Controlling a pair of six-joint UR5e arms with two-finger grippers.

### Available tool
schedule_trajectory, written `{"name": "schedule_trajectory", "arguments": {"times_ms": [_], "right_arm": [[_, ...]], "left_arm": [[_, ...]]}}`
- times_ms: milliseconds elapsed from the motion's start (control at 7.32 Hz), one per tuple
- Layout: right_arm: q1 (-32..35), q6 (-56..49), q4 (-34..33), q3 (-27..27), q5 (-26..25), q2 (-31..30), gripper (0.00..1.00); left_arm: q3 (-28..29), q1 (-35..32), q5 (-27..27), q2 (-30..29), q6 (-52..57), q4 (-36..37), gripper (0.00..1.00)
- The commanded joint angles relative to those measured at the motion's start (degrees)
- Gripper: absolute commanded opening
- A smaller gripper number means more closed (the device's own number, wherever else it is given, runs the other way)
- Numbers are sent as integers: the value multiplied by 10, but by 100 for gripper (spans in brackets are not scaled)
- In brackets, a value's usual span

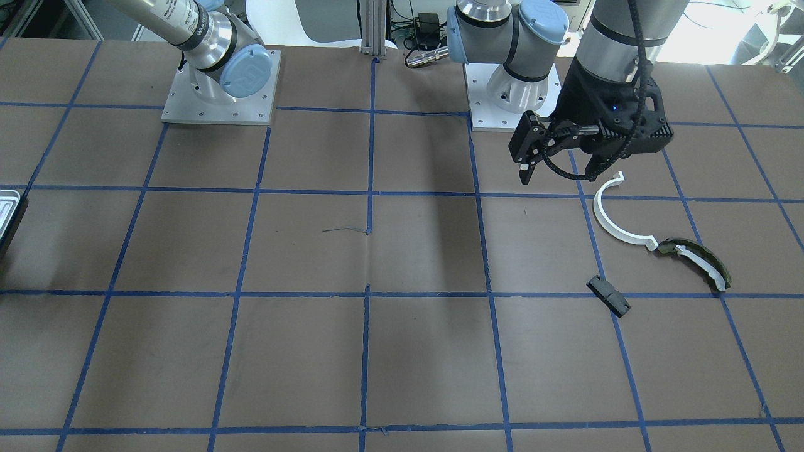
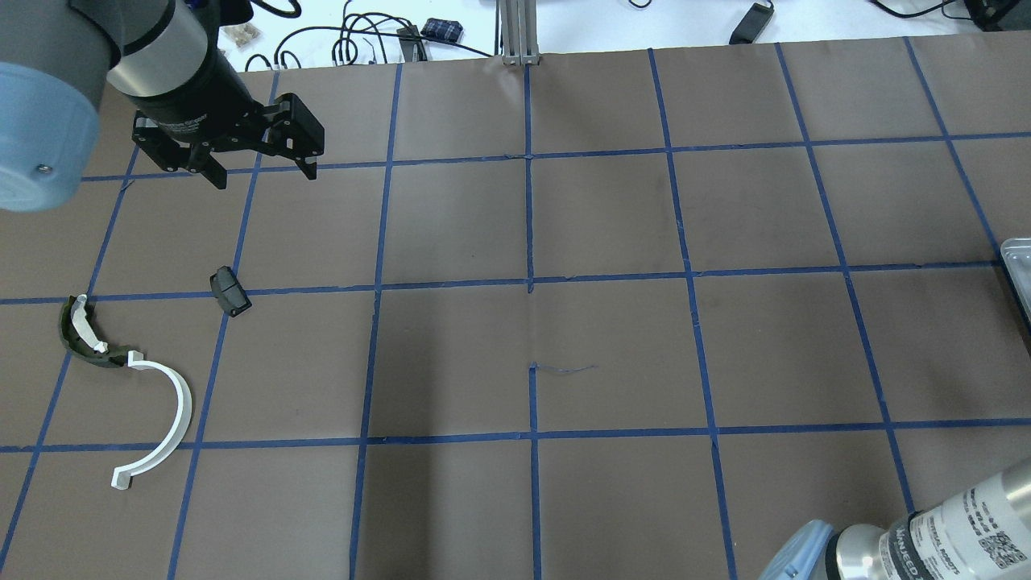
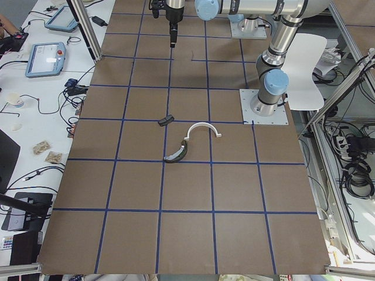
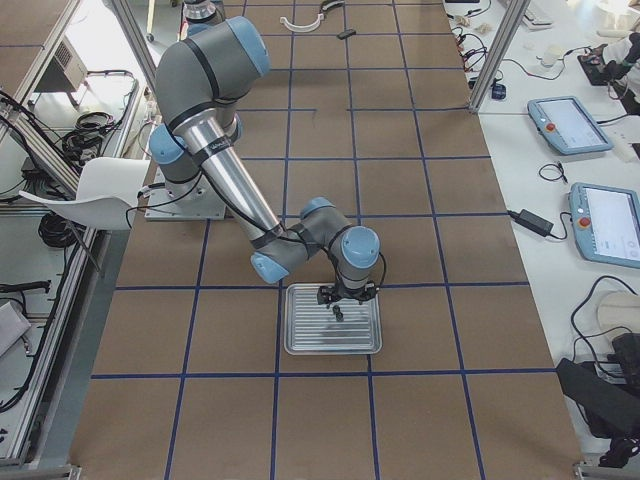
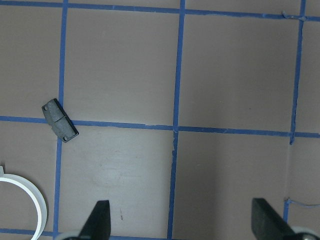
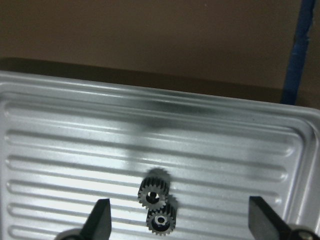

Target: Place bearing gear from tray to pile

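Note:
The bearing gear [image 6: 156, 201], a small dark double gear, lies on the ribbed silvery tray [image 6: 45, 125]. My right gripper [image 6: 182, 225] is open and hovers right above it, with the gear between the fingers' line; it also shows over the tray [image 4: 300, 335] in the exterior right view. The pile lies across the table: a white half-ring arc [image 1: 603, 220], a dark olive curved piece [image 1: 702, 257] and a small black block [image 1: 608, 295]. My left gripper [image 1: 558, 172] is open and empty above the table beside the pile.
Only the tray's corner [image 1: 9, 210] shows at the picture's left edge in the front view, and its edge [image 2: 1018, 266] in the overhead view. The brown table has a blue tape grid. Arm base plates [image 1: 220, 94] stand at the robot's side.

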Motion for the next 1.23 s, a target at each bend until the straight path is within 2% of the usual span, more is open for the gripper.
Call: {"name": "schedule_trajectory", "arguments": {"times_ms": [0,273,410,683,820,1093], "right_arm": [[-2,0,-2,4,1,10,88],[-3,-11,-7,16,-4,9,85],[-3,-15,-7,16,-6,9,80],[-3,-32,-11,16,-7,6,34],[-3,-53,-42,16,-8,4,4],[-3,-56,-46,16,-10,4,0]], "left_arm": [[-3,0,0,0,0,-1,100],[-4,0,0,3,0,-1,100],[-2,0,0,2,0,-1,100],[-6,0,0,5,0,-2,100],[-6,0,0,5,1,-2,100],[-7,0,0,6,0,-2,100]]}}
